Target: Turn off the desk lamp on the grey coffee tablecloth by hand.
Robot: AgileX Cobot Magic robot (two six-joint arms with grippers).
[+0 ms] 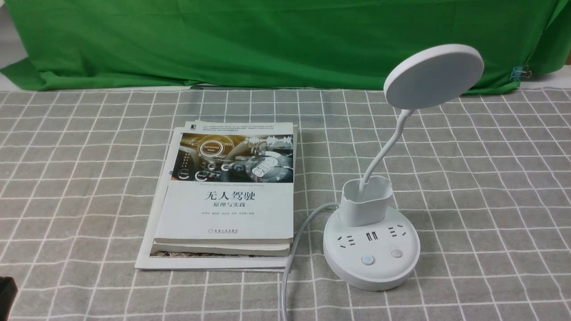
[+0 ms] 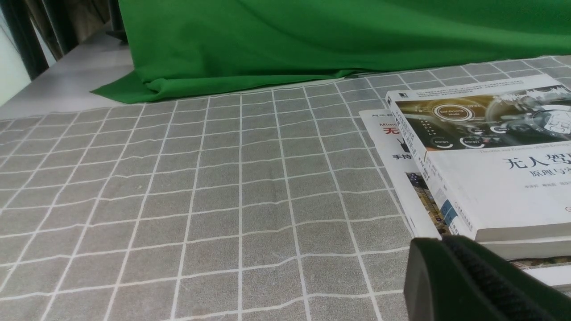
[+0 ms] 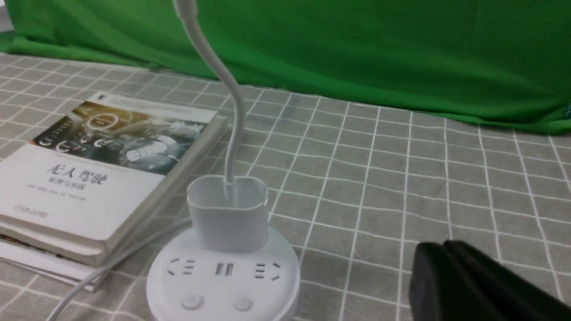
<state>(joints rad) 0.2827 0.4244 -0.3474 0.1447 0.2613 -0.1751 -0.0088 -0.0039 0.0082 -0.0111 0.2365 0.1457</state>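
The white desk lamp (image 1: pixel 371 243) stands on the grey coffee tablecloth (image 1: pixel 490 187) at the right. Its disc head (image 1: pixel 433 76) is raised on the bent neck and shows me its light panel, which is unlit. Two round buttons (image 1: pixel 367 260) sit on the front of the base; the left one shows a faint blue mark. In the right wrist view the lamp base (image 3: pixel 223 276) is close, and my right gripper (image 3: pixel 442 245) is shut and empty beside it, above the cloth. My left gripper (image 2: pixel 442 240) is shut and empty, near the books.
A stack of books (image 1: pixel 227 196) lies left of the lamp, also in the left wrist view (image 2: pixel 486 165). The lamp's white cord (image 1: pixel 296 240) runs between books and base toward the front edge. A green backdrop cloth (image 1: pixel 267 40) hangs at the back.
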